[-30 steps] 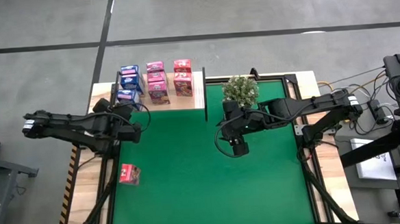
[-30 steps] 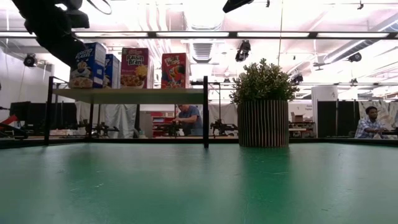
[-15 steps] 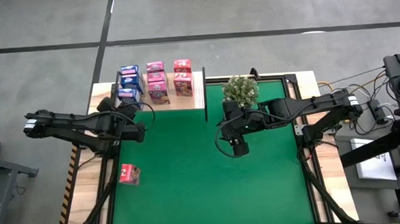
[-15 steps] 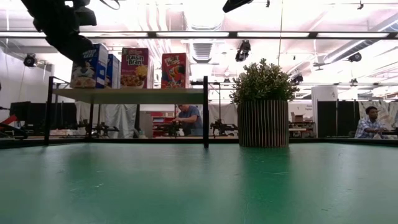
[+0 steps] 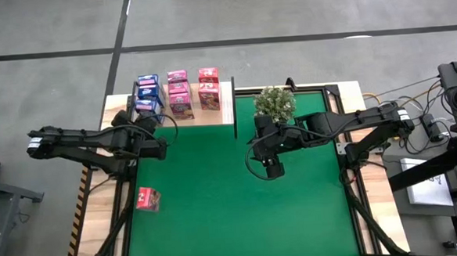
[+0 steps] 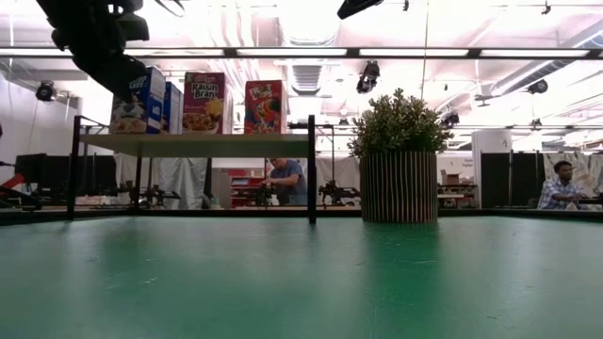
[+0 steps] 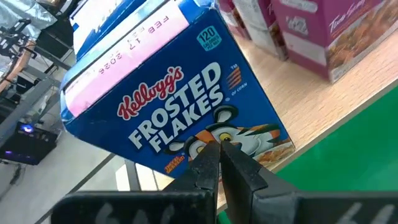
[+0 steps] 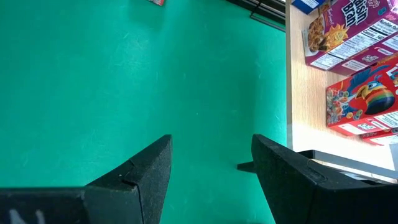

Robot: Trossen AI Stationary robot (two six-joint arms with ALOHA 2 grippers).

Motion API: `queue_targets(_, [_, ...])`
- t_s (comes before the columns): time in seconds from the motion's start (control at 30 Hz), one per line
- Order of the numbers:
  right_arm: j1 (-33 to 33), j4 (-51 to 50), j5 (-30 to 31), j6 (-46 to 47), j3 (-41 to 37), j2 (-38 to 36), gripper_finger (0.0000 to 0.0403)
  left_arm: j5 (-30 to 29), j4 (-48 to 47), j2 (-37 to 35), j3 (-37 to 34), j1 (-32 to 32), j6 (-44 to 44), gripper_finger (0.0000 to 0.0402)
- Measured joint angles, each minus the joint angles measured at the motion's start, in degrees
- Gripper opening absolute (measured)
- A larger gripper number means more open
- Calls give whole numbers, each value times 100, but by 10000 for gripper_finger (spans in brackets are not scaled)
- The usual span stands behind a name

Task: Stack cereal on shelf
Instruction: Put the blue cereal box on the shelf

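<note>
Several cereal boxes stand on the pale wood shelf (image 5: 200,116) at the far left: blue ones (image 5: 148,87), pink ones (image 5: 179,93) and red ones (image 5: 208,88). My left gripper (image 7: 221,146) is shut at the front face of the nearest blue Frosted Flakes box (image 7: 168,112), at the shelf's near left corner (image 5: 144,108). In the low view it hangs dark in front of that box (image 6: 139,99). One more small pink-red box (image 5: 147,199) lies flat at the mat's left edge. My right gripper (image 8: 211,162) is open above the green mat (image 5: 240,198). My left gripper touches the blue Frosted Flakes box with its shut fingertips (image 7: 208,155), on the printed front face near its lower edge (image 7: 205,134). The fingers come roughly level from the table's near side. The box stands on its base on the shelf board.
A potted green plant (image 5: 275,102) stands at the mat's far edge, just beyond my right gripper (image 5: 271,170). A black upright (image 6: 311,169) marks the shelf's right end. People show in the room behind the table (image 6: 563,184).
My left gripper has moved a little to the right, nudging the blue box at the shelf's near left corner. Its fingers have stayed shut. The right arm has kept still.
</note>
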Motion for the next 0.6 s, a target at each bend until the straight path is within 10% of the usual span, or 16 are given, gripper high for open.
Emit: queue_targets(0.6, [-2,-3,0,24,0,0,210,20,379,27,0,0,149,0])
